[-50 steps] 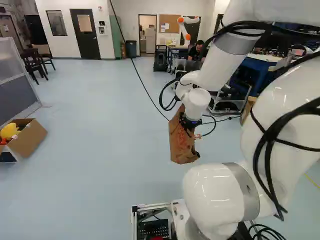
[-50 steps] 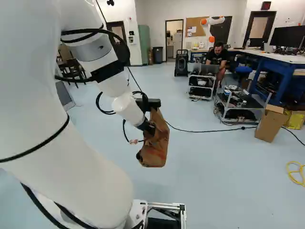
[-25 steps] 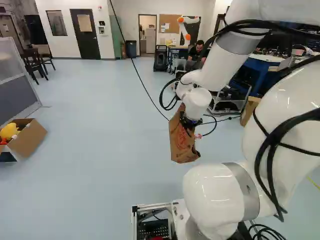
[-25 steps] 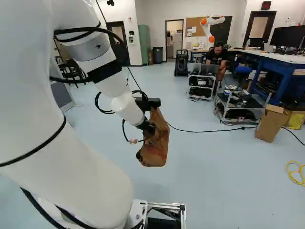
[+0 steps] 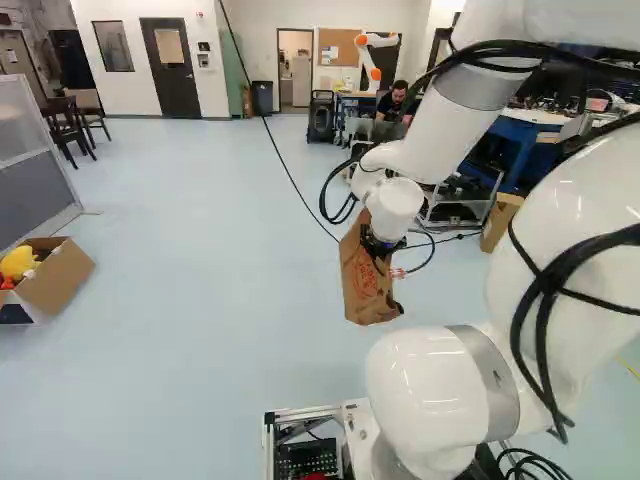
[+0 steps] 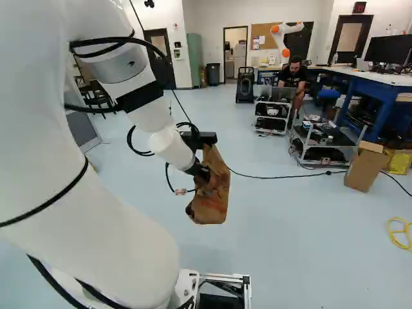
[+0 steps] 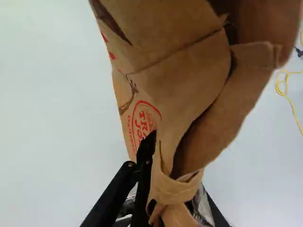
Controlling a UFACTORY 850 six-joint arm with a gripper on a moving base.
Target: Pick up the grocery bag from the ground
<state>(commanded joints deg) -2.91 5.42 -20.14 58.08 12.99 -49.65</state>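
Observation:
The gripper (image 5: 378,243) is held out ahead of the base, shut on the upper part of the brown paper grocery bag (image 5: 366,288). In the right base view the bag (image 6: 211,201) hangs tilted below and beside the fingers, off the floor. The wrist view shows folded, bunched paper between the fingers of the gripper (image 7: 174,182), and the bag (image 7: 184,71) spreading out ahead of them with red print on one side. Paper covers much of one finger.
An open cardboard box (image 5: 62,275) with toys stands at the left of the left base view, near a grey partition (image 5: 35,160). Wheeled carts (image 6: 325,141), a carton (image 6: 367,166) and a yellow cable (image 6: 400,235) lie to the right. Another robot (image 6: 283,33) stands far back.
The bag has swung and turned slightly in the gripper's hold, its lower end a little to the right in both base views. The arm's upper links have shifted slightly. The base has not moved.

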